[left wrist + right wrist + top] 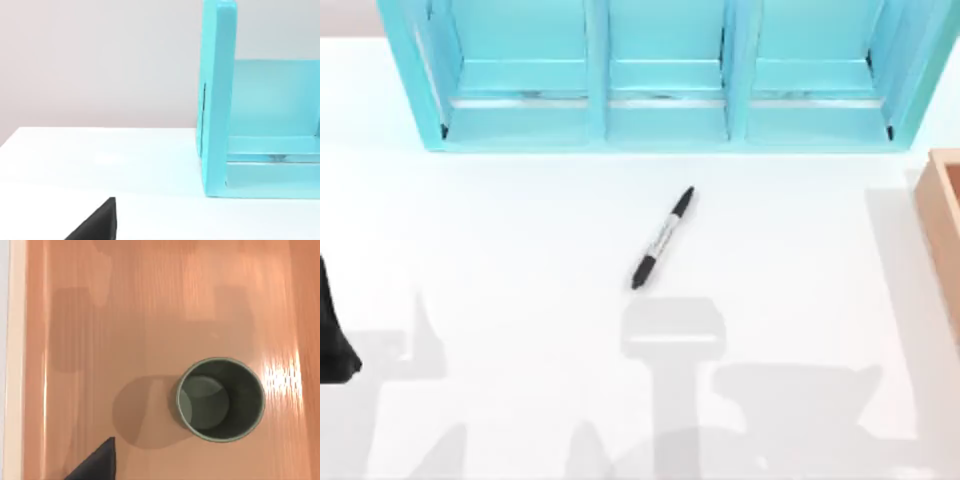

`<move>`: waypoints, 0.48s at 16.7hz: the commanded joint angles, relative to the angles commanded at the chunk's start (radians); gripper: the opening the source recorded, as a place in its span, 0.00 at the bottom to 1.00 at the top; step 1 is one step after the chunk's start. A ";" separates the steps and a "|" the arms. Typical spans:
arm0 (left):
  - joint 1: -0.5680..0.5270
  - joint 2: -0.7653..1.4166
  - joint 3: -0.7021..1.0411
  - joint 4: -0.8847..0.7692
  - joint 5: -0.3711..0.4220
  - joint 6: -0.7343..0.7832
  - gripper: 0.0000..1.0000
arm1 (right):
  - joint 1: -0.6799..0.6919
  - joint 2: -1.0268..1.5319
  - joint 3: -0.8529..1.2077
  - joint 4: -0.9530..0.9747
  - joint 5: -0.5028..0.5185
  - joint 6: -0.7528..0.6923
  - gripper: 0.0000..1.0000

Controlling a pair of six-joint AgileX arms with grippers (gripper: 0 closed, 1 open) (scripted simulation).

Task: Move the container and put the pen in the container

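Note:
The pen (663, 238) lies flat near the middle of the white table, slanted, with black ends and a grey-white barrel. The container (220, 399), a dark olive-grey cup, stands upright and empty on the floor of the tan wooden box (125, 315); the right wrist view looks straight down into it. My right gripper (95, 464) hangs above the box, off to one side of the container, as a dark wedge at the picture's edge. My left gripper (95, 224) is a dark wedge low over the table, and the left arm (332, 340) sits at the table's left edge.
A big turquoise shelf unit (660, 80) with open bays stands along the back of the table (520, 250); its side wall (217, 100) rises near my left gripper. The wooden box's rim (942, 230) shows at the right edge.

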 joint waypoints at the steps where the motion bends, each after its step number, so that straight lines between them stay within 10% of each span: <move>1: 0.000 0.000 0.000 0.000 0.000 0.000 1.00 | -0.019 0.096 0.080 -0.065 0.000 -0.019 1.00; 8: 0.000 0.000 0.000 0.000 0.000 0.000 1.00 | -0.117 0.588 0.489 -0.404 -0.002 -0.116 1.00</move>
